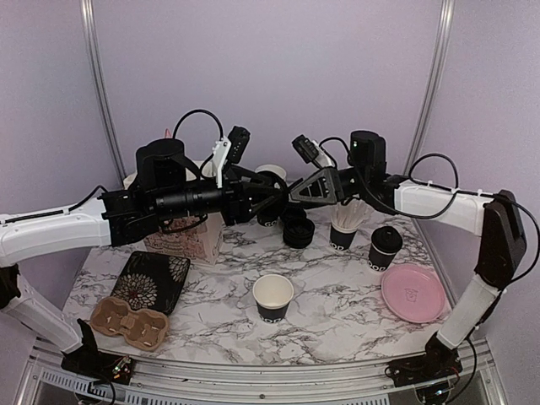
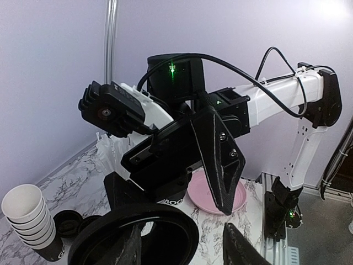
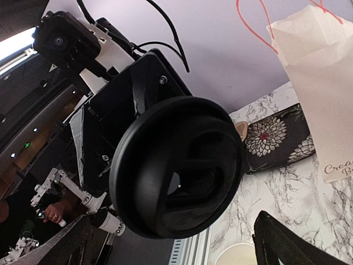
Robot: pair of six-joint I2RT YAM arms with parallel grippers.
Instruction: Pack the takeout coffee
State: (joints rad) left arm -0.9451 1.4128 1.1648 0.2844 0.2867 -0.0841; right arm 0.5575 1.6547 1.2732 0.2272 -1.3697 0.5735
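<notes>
Lid in hand, nothing packed yet

From the left: the carrier (image 1: 129,321) sits with both wells bare, the bag (image 1: 192,239) standing behind it. My left gripper (image 1: 263,196), above the table's middle, is about half closed on a black lid (image 3: 176,165). Below it an open cup (image 1: 272,297) stands uncovered near the front. My right gripper (image 1: 297,191) faces the lid, spread wide and holding nothing. Further right, a lidded cup (image 1: 386,246) stands beside the plate (image 1: 413,295). I judge one coffee capped, one left to cap, then both to load.
</notes>
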